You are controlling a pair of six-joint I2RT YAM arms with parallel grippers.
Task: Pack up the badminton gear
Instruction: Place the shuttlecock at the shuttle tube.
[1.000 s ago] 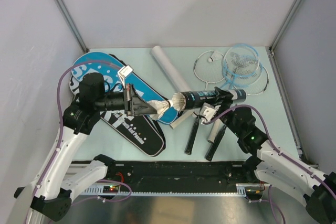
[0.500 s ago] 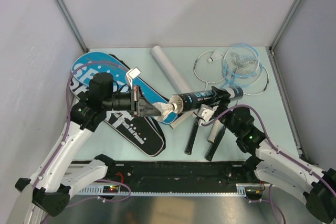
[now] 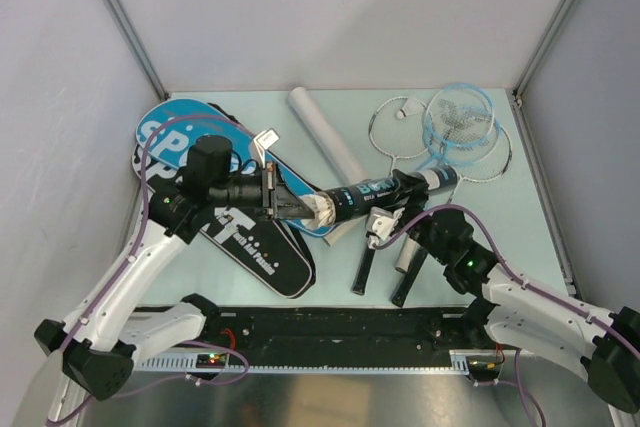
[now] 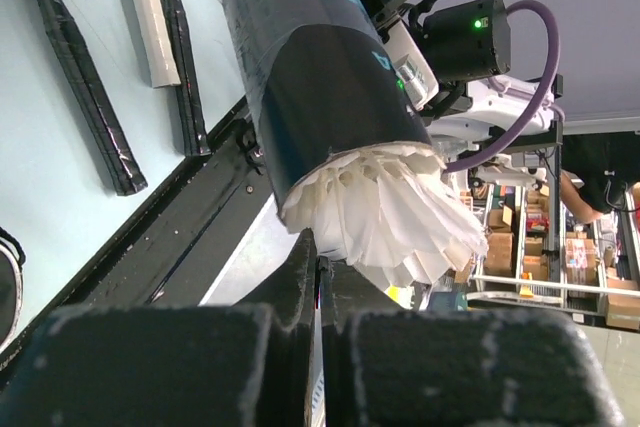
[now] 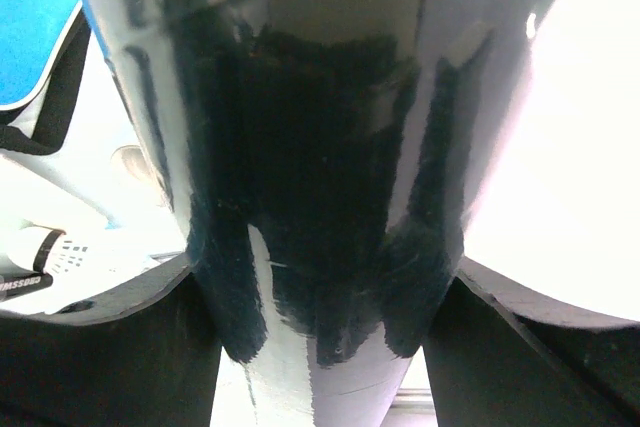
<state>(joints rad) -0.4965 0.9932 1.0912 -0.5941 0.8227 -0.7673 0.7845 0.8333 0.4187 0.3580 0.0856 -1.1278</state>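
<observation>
Feathers of the shuttlecock (image 3: 322, 210) are seen from above, pinched in the left pincer (image 3: 283, 209), which is closed tight over the middle of the counter (image 3: 525, 212). The shuttlecock's front is sunk in the mouth of the black tube (image 3: 395, 187). That tube is clamped in the right pincer (image 3: 388, 207) and its mouth is pointed toward the left pincer.

From the left wrist, white feathers are shown fanning out of the tube's open end, with the fingers (image 4: 297, 277) pressed together at the lowest feathers.

From the right wrist, the tube's dark wall is seen filling the gap between the spread fingers (image 5: 90, 347).
</observation>
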